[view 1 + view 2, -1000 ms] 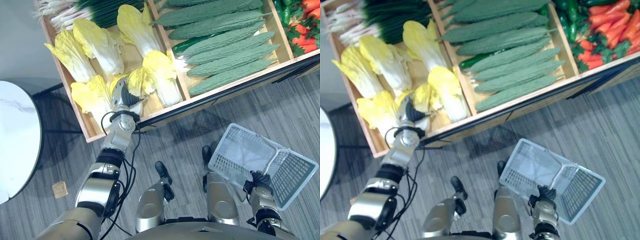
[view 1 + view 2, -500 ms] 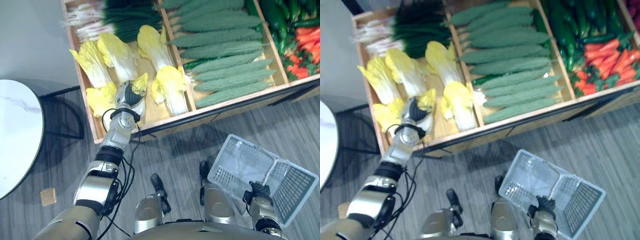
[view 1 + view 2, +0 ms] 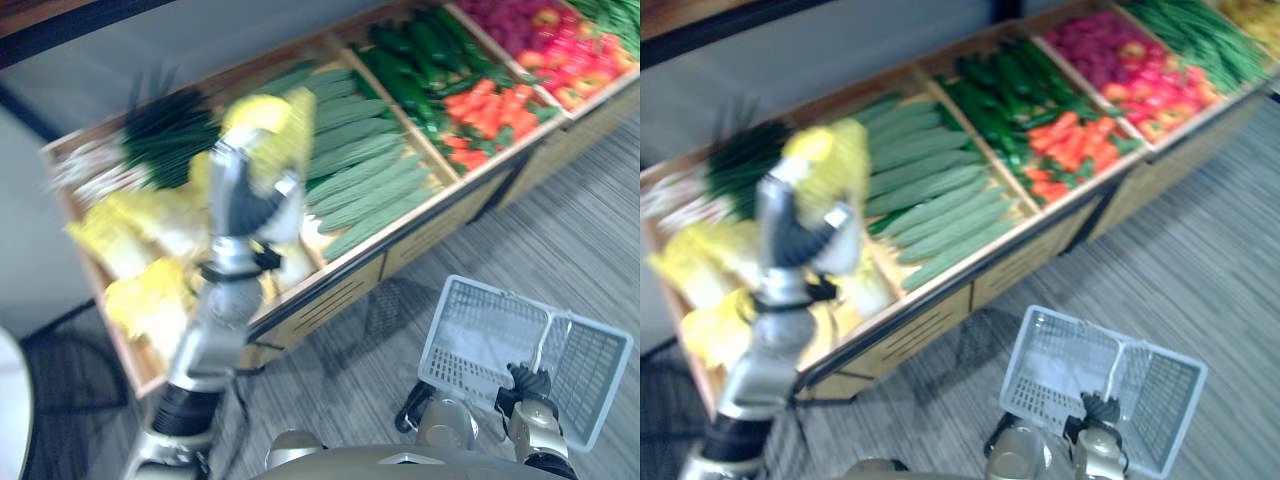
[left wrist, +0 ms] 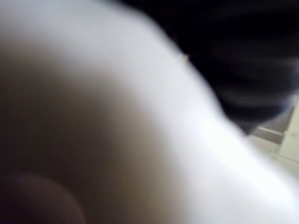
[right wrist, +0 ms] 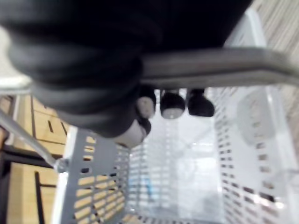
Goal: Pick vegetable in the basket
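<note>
Left eye view shows the left robot hand [image 3: 243,200] raised above the wooden stall [image 3: 405,250], and its fingers appear to be closed around one yellow cabbage [image 3: 272,125]. The cabbage is in the air, apart from the other cabbages [image 3: 140,300] that lie in the end compartment, beside the green gourds [image 3: 360,180]. The picture is blurred there, so I cannot tell how firm the grip is. The left wrist view gives a pale blurred mass very close, probably the same cabbage.

Low on the other side, the right robot hand [image 3: 527,382] carries the white basket [image 3: 480,335] over the floor, well apart from the cabbage. In the right wrist view its fingertips [image 5: 173,103] are curled around the basket's handle [image 5: 210,65], and the inside of the basket looks empty.

I judge the task about half done: the vegetable is picked up, but it is not yet in the basket. What is left is to bring the cabbage across and down to the basket and release it there.
</note>
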Robot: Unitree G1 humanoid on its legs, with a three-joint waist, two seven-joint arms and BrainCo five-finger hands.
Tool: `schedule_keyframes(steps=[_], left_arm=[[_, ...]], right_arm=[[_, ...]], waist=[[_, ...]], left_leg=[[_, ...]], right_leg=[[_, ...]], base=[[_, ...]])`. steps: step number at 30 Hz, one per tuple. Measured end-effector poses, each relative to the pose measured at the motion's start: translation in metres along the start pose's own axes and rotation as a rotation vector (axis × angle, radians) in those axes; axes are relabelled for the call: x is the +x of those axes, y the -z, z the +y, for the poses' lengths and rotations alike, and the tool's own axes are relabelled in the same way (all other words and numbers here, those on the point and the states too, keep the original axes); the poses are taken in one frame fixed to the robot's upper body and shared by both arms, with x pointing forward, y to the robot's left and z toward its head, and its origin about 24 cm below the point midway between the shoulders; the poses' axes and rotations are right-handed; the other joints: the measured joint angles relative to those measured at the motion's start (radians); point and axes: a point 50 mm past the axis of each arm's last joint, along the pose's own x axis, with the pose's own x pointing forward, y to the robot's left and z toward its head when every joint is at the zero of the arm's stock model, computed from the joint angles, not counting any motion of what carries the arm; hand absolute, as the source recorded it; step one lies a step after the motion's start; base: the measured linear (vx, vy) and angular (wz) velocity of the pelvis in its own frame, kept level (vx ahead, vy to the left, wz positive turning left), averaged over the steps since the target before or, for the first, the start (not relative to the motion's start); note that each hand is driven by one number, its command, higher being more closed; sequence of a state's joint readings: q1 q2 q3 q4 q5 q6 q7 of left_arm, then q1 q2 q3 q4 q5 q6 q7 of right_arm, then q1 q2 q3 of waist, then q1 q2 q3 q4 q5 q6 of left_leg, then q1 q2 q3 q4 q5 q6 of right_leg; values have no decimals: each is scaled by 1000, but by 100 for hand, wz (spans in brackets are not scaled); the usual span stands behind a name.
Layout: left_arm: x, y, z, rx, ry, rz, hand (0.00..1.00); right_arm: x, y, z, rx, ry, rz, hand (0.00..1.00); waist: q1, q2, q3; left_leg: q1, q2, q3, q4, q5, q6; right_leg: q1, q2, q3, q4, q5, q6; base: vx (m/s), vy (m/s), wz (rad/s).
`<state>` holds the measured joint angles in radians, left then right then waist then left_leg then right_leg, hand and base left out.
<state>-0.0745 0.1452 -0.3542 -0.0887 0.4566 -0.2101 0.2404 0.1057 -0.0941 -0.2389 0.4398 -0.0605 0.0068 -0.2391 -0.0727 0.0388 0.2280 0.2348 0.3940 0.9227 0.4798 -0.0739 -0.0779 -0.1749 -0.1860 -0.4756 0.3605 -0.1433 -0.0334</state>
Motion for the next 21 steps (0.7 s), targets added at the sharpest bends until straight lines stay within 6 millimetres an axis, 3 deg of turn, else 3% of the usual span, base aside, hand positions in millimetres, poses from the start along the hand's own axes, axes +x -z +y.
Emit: schedule_keyframes(steps=[1,2,3,4,6,9,11,12,13,14,15,17,18,19,21], left_arm=[[-6,13,-18,-27,81,77,100],[-14,26,-30,-40,134,152,100],[-17,31,-34,-48,154,183,100],[-23,40,-45,-52,198,239,100],[-33,53,-62,-47,279,316,100],[-40,52,-80,-65,344,342,100],[-37,48,-84,-61,368,316,100],[-33,46,-89,-57,386,302,100],[-34,46,-92,-47,399,305,100],[-35,52,-94,-19,433,320,100],[-31,50,-95,-9,448,309,0],[-26,49,-94,2,446,297,0],[-24,48,-94,6,445,291,0],[-23,48,-93,9,446,288,0],[-23,50,-91,38,459,277,0]], right_arm=[[-7,-10,6,-9,-39,-60,100],[-15,-23,16,-15,-99,-128,100],[-16,-29,21,-20,-128,-158,100],[-19,-42,30,-25,-185,-215,100],[-30,-53,47,-28,-285,-278,100],[-44,-59,63,-20,-389,-322,100],[-54,-66,74,-14,-466,-360,100],[-60,-72,80,10,-508,-386,100],[-63,-74,83,15,-530,-399,100],[-73,-77,92,60,-579,-407,100],[-83,-86,99,102,-634,-442,100],[-97,-94,109,167,-713,-475,100],[-106,-99,115,200,-771,-495,100],[-110,-100,117,217,-808,-503,100],[-121,-101,126,255,-909,-507,100]], waist=[[-3,-1,0],[12,-2,-2],[14,-5,0],[17,-2,-2],[26,-12,2],[40,-26,8],[64,-20,4],[68,-9,1],[80,-7,-1],[78,-42,-7],[80,-49,-10],[90,-63,-18],[94,-65,-20],[93,-67,-21],[89,-89,-24]], left_leg=[[-50,43,-124,155,94,137],[-119,-3,-328,251,39,103],[-154,-48,-420,279,-13,72],[-221,-131,-559,316,-92,70],[-335,-197,-688,325,-191,83],[-451,-253,-801,182,-222,72],[-523,-299,-879,-59,-164,37],[-526,-308,-902,-232,-21,12],[-498,-309,-897,-263,76,12],[-458,-342,-852,-281,83,41],[-451,-362,-837,-250,47,67],[-433,-381,-791,-214,5,98],[-394,-389,-762,-233,-12,111],[-368,-391,-748,-254,-20,113],[-275,-395,-703,-313,-48,119]], right_leg=[[5,55,88,-24,-4,-11],[0,91,191,-39,-2,-23],[-5,112,249,-48,0,-30],[-5,157,356,-68,-4,-49],[38,204,495,-107,-4,-57],[115,213,620,-162,-5,-52],[131,206,708,-169,-32,-12],[134,212,738,-141,-67,21],[138,218,759,-121,-86,33],[160,173,770,-120,-97,52],[185,145,763,-143,-88,68],[205,112,768,-142,-84,81],[197,105,769,-91,-80,111],[178,106,763,-37,-83,153],[72,107,703,227,-67,289]], base=[[281,-163,-244],[299,-114,-266],[326,-16,-300],[336,71,-260],[387,118,-246],[402,192,-152],[373,288,-118],[295,251,-94],[473,341,-71],[478,314,-42],[463,304,-25],[295,210,-37],[288,196,-52],[270,174,-62],[244,108,-67]])
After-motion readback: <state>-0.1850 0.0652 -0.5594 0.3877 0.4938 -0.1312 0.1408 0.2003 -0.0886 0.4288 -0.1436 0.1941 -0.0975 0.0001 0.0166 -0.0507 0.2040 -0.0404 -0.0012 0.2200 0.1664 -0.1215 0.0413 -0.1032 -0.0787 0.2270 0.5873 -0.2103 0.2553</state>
